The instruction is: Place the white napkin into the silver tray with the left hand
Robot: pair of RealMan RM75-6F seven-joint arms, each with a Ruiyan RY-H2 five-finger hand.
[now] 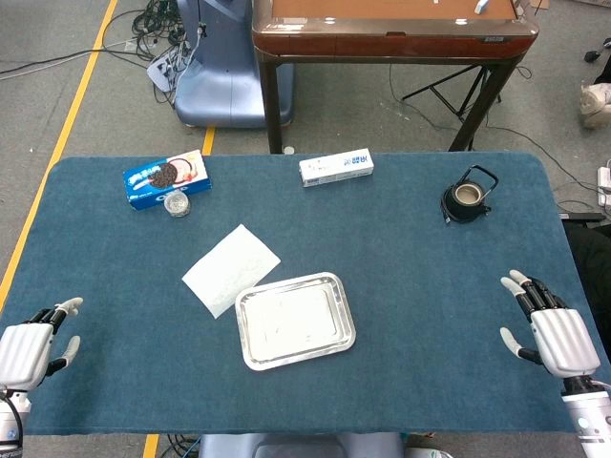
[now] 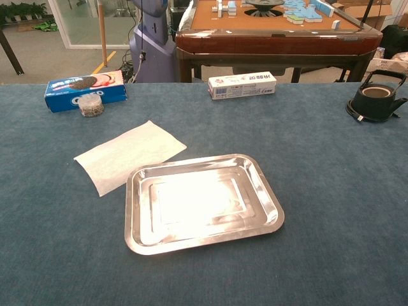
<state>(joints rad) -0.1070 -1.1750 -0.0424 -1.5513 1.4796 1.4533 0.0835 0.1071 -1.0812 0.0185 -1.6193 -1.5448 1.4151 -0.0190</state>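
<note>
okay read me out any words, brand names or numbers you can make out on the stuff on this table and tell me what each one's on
"OREO": on the blue cookie box at the table's far left.
White and blue carton at the far middle: it carries blue print, too small and blurred to read.
Small round jar, black kettle, white napkin and silver tray: no text visible.

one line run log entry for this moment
phase: not started | napkin: flat on table, beside tray | tray: empty | left hand: open, apart from napkin | right hand: open
</note>
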